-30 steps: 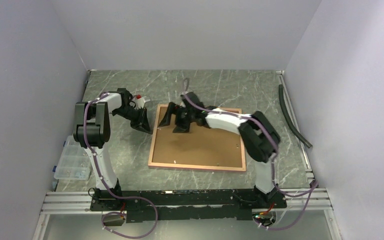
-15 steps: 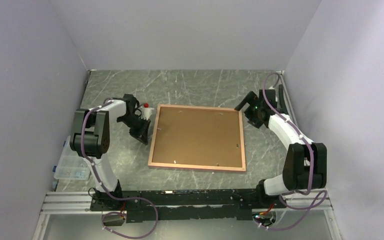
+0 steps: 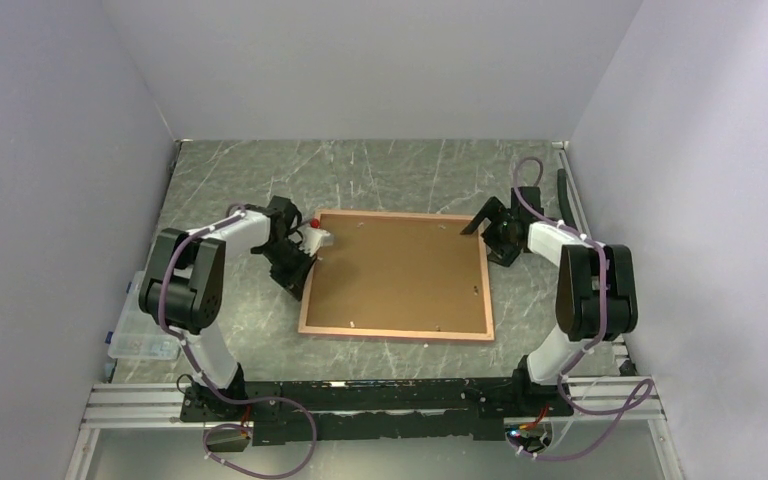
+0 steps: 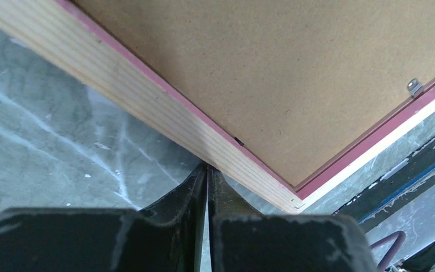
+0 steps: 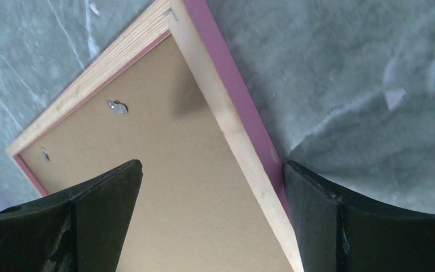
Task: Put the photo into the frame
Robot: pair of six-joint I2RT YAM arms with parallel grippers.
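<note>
The large pink-and-wood rectangular picture frame (image 3: 394,334) lies back up at the centre of the top view, its brown fibreboard backing board (image 3: 395,270) seated and the photo not visible. The left gripper (image 4: 207,170), pinched narrow, noses at the frame's left rail. The right gripper (image 5: 212,165) gapes wide astride the upper-right rail. It would probably do best to close squarely there, keeping the frame level.

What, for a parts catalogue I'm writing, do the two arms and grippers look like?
Both the left arm and right arm have white links and chunky black joints. A purple cable loops along each. The left gripper and right gripper are matte black, with broad, tapering fingers. No markings are visible.
</note>
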